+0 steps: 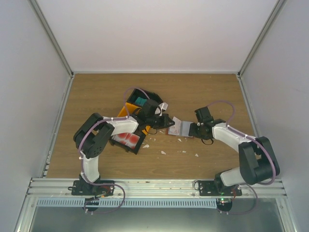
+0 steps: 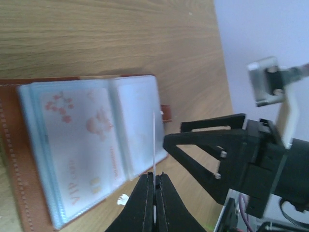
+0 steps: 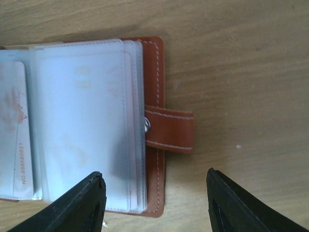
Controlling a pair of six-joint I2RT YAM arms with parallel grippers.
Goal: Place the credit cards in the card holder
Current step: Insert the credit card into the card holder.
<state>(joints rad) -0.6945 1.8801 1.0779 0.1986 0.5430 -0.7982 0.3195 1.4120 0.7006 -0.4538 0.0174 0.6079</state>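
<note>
On table (image 1: pixel 96 92), card holder (image 1: pixel 181 127) open flat. At its 3 o'clock, right gripper (image 3: pixel 154 176), jaws spread, empty (over clasp (image 3: pixel 169 130) side). At 9 o'clock, left gripper (image 2: pixel 154 181) clenched on credit card (image 2: pixel 154 145). Step: insertion. Next: align card with sleeve (image 3: pixel 82 121) mouth.

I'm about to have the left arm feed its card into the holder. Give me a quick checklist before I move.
1. Card gripped: ok. Left jaws are shut on a card, seen edge-on.
2. Card holder open, sleeves facing up: ok.
3. Free sleeve: ok, probably. The sleeve beside the strap looks empty; a printed card fills its neighbour.
4. Card lined up with the sleeve mouth: cannot tell.
5. Holder steadied: not ok. Right jaws stand open astride the strap edge, gripping nothing.
</note>
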